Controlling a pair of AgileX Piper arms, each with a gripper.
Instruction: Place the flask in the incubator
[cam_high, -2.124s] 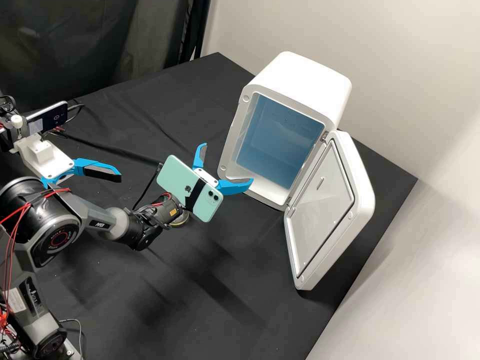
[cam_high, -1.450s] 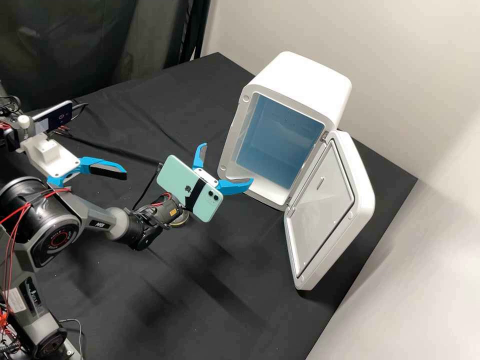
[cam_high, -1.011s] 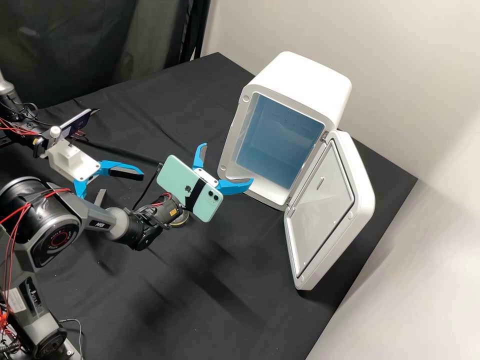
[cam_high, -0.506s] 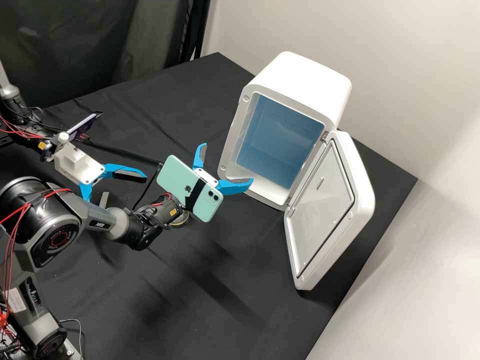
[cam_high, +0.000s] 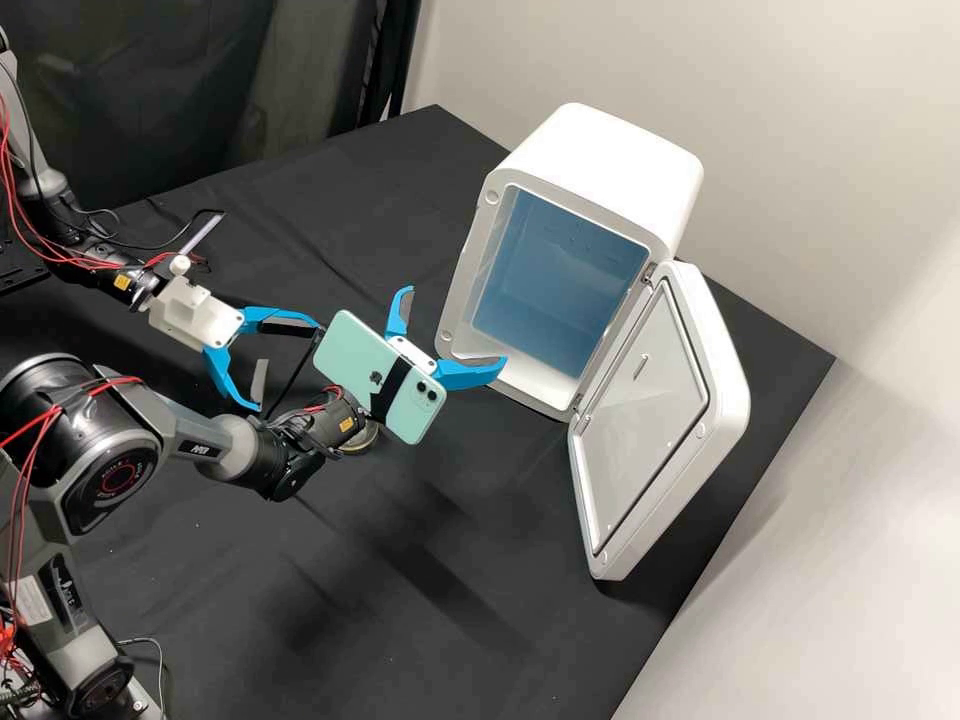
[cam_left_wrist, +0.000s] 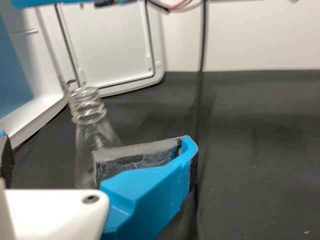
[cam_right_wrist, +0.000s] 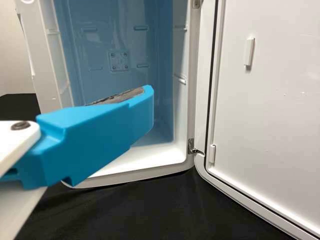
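A clear glass flask (cam_left_wrist: 89, 131) stands upright on the black bench, its neck uncapped. My left gripper (cam_left_wrist: 95, 148) is open, and the flask stands beyond its fingertips without being held. In the high view the left gripper (cam_high: 286, 364) hangs low, just left of the right arm's wrist. The white incubator (cam_high: 600, 165) with a blue inside (cam_right_wrist: 120, 55) stands at the back right, its door (cam_high: 650, 420) swung wide open. In front of the opening my right gripper (cam_high: 455, 326) is open and holds nothing, with one blue finger (cam_right_wrist: 100, 127) seen against the cavity.
A mint-green phone (cam_high: 380, 375) is strapped to the right arm's wrist. Red and black cables (cam_high: 60, 245) trail at the far left. The bench edge (cam_high: 740, 520) runs close behind the open door, and bare black bench lies in front.
My left gripper has travelled right and down from the far left, turning its fingers sideways, and now sits by the right arm's wrist. The right arm and the incubator have not moved.
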